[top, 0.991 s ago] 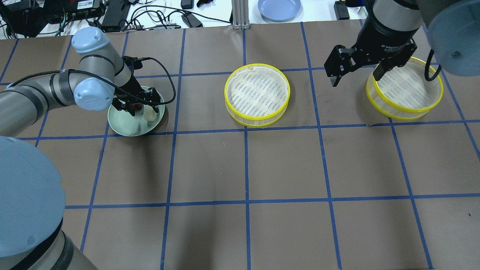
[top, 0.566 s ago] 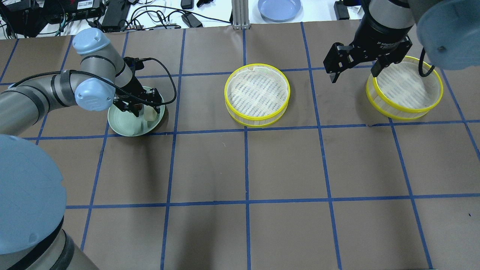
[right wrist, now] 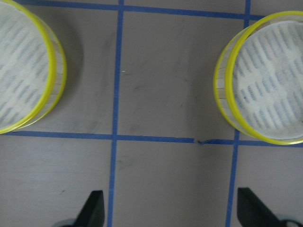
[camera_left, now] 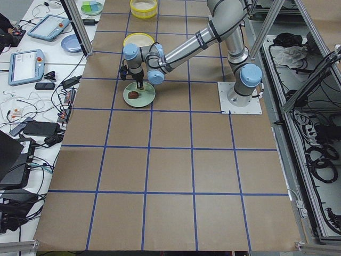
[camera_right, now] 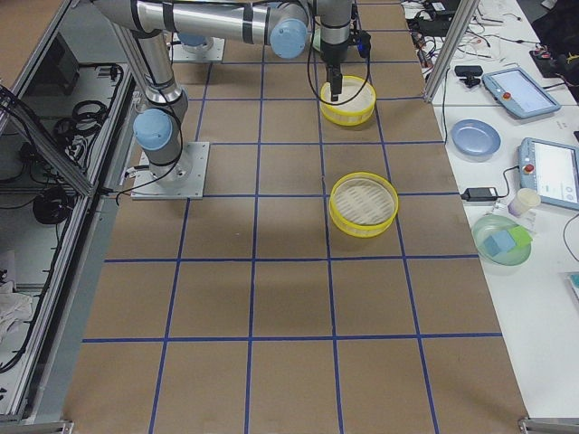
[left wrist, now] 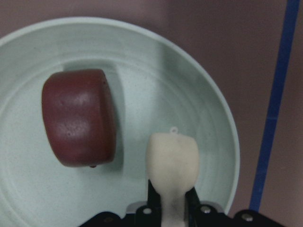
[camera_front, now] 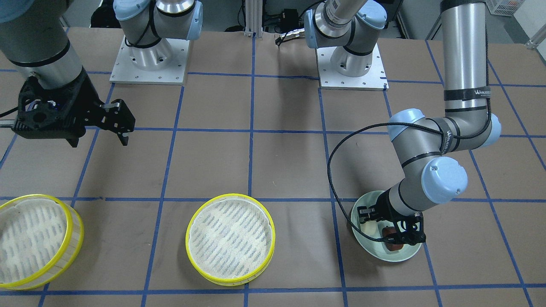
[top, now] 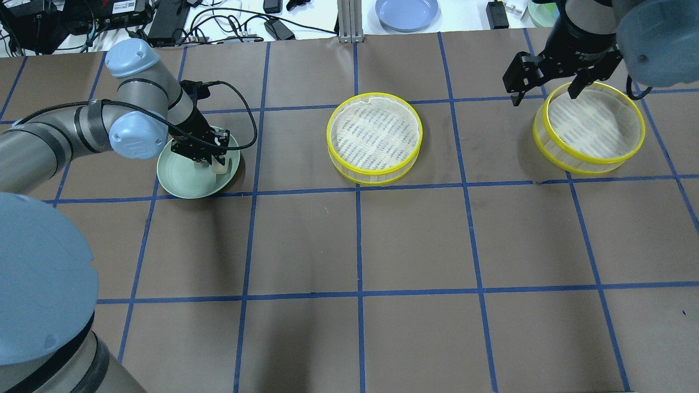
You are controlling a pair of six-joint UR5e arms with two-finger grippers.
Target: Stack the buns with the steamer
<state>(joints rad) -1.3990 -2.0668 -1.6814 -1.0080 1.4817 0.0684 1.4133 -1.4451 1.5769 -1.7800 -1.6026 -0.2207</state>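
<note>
Left jaws now tight on cream bun point(left wrist: 171, 158) in green plate point(left wrist: 189, 85); right jaws farther back, apart.

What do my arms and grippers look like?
Both arms are silver tubes with pale blue joint caps: left arm, right arm. The left gripper and right gripper are black, two-fingered. A black cable loops off the left wrist; that arm's black band carries white lettering.

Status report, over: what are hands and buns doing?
Left hand shut on cream bun, over green plate. Right hand open, empty. Brown bun loose on plate. Nothing blocking.
</note>
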